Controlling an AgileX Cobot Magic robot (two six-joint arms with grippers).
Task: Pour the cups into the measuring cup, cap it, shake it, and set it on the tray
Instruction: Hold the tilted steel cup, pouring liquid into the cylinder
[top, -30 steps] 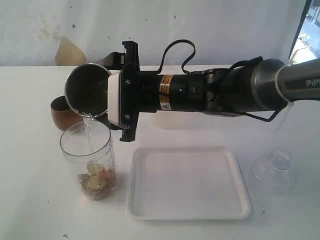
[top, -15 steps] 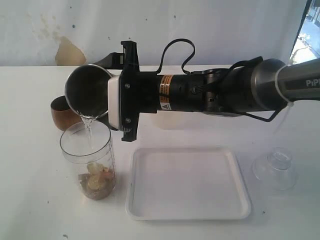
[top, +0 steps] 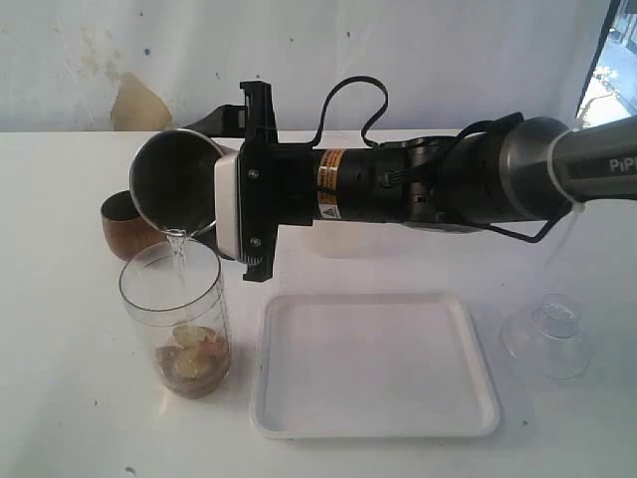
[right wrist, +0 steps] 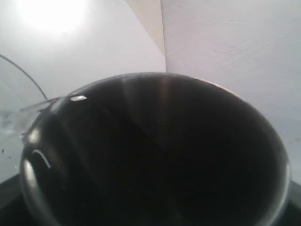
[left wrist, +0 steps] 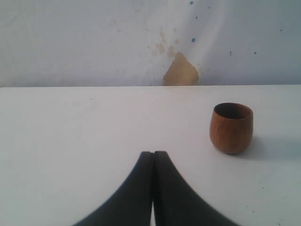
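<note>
- Your right gripper clamps the tilted steel tumbler — thin stream into the measuring cup (brownish bits at bottom).
- Left gripper: jaws together, empty.

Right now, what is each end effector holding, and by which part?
Right end effector grips the steel tumbler across its side wall, tipped over the measuring cup. Left end effector: shut, empty.

The steel tumbler is tipped on its side, a thin stream falling into the upright clear measuring cup below. The wooden cup stands behind it. The white tray lies flat just beside the measuring cup.
</note>
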